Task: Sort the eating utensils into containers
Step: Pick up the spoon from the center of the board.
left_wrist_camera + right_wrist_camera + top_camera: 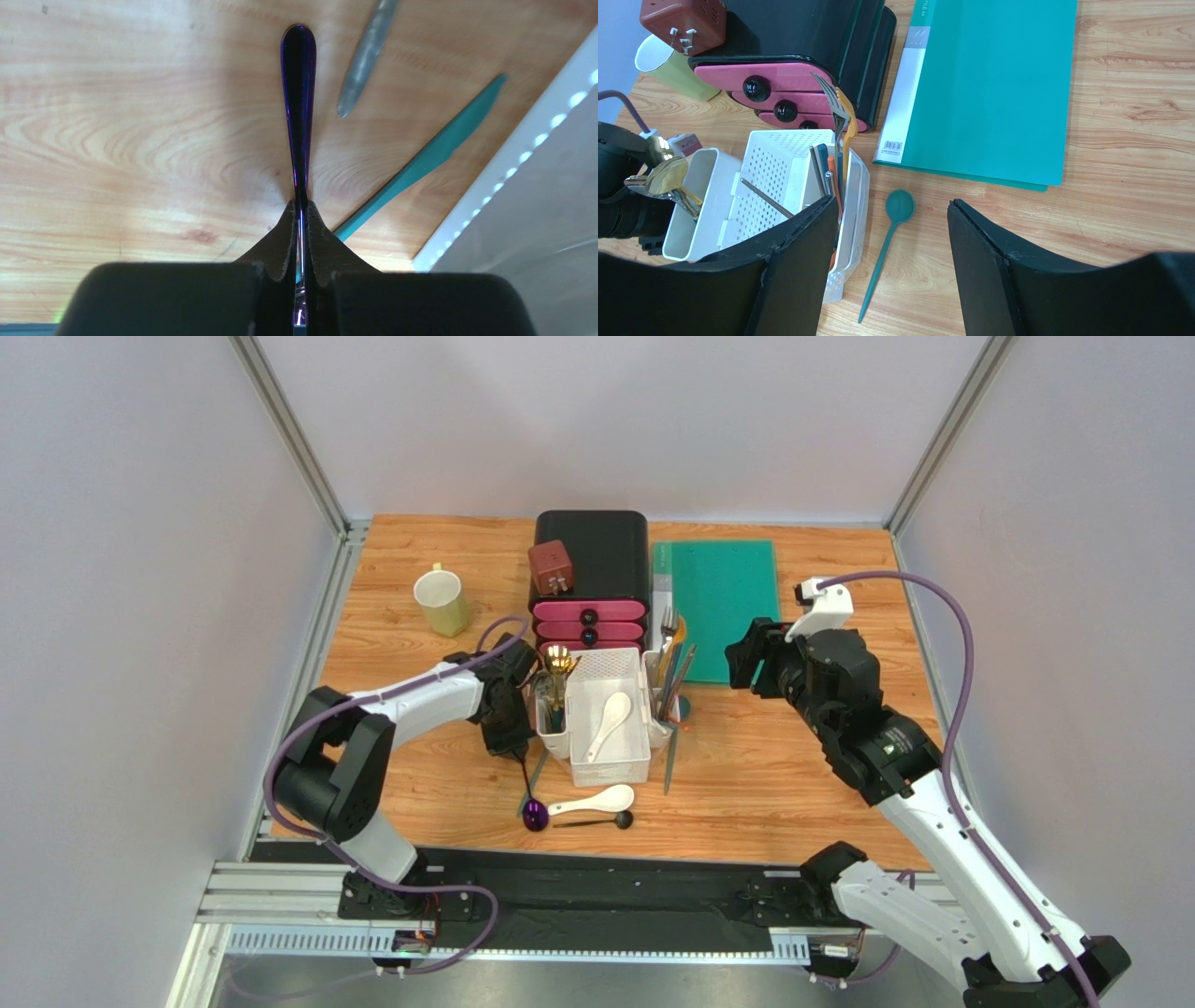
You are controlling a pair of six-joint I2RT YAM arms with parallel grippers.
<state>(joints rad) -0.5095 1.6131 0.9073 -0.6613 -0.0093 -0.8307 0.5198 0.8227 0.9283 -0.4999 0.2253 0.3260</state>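
Here, at the left gripper [300, 222], both fingers pinched hard on the thin handle of the purple spoon [298, 105], just off the left side of the caddy [624, 672]. Cannot tell whether lifted or resting on the wood. From above, bowl end down near the caddy's front left corner.

Beside that bowl, flat on the table [786, 784] just in front of the caddy: a white ceramic spoon [595, 800] and, touching or nearly touching it, a black spoon [596, 821].

In the left wrist view, on the wood between the purple spoon and the caddy's white wall: a teal handle [421, 164] and a grey handle [365, 59].

Inside the caddy's centre bin [627, 742], a second white ceramic spoon [609, 724], lying slantwise. In the narrow left bin [553, 739], gold spoons [558, 661] standing upright. In the narrow right bin [856, 210], forks [830, 91] and chopsticks [679, 676], leaning.

Over at the right gripper [891, 204], fingers spread wide with nothing between them, hovering off the caddy's right side. Framed between those fingers, on the wood just beside the caddy's right wall: a teal spoon [880, 262].

Directly behind the caddy, the black-and-pink drawer box [589, 546], with a brown cube [550, 566] on top. Behind and to the left, a pale yellow mug [441, 599]. Behind and to the right, a teal folder [723, 602].
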